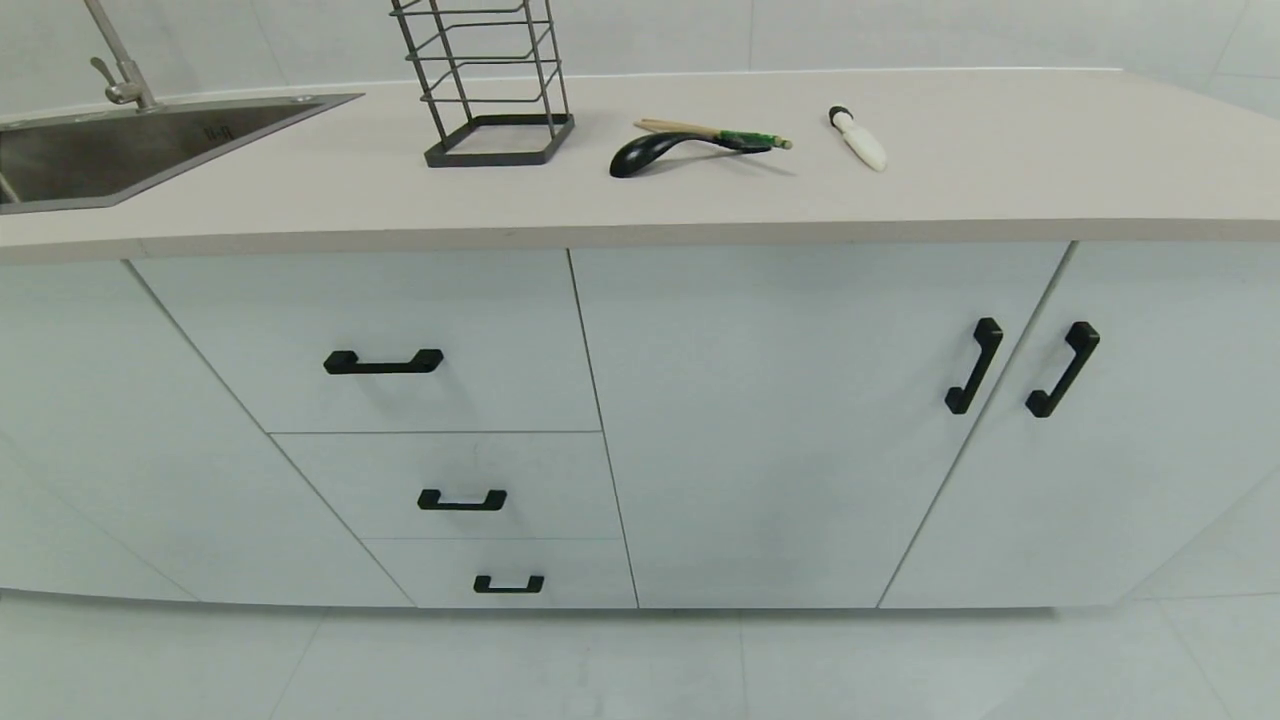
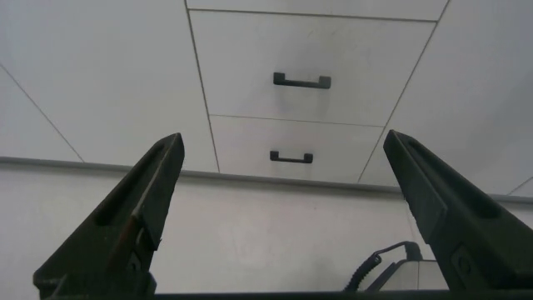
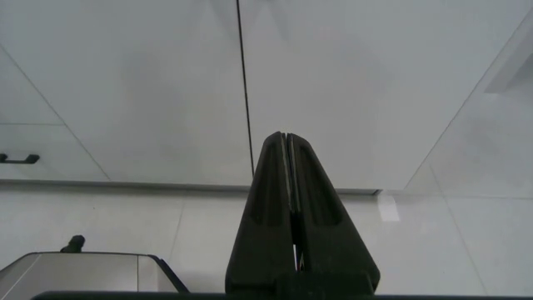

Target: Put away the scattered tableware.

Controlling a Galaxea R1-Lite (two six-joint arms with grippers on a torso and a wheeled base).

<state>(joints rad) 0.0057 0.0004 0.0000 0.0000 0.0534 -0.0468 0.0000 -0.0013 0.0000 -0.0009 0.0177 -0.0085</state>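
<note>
A: The claws?
B: Left gripper (image 2: 281, 137) spread wide, holding nothing, facing the drawers; right gripper (image 3: 286, 135) clenched on nothing, facing the cabinet front.
A: The tableware?
B: Far back on the countertop (image 1: 1000, 150): one black spoon (image 1: 655, 150); one pair of chopsticks (image 1: 715, 132) against its handle; one white utensil (image 1: 858, 138) to the right; one wire rack (image 1: 490, 75) to the left.
A: Handles?
B: Head view, three drawer handles (image 1: 383, 362), two door handles (image 1: 975, 365); left wrist view, two.

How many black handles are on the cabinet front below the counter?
5. On the stacked drawers: top drawer handle, middle drawer handle, bottom drawer handle. On the two doors to the right, side by side: left door handle, right door handle. None appears hidden.
</note>
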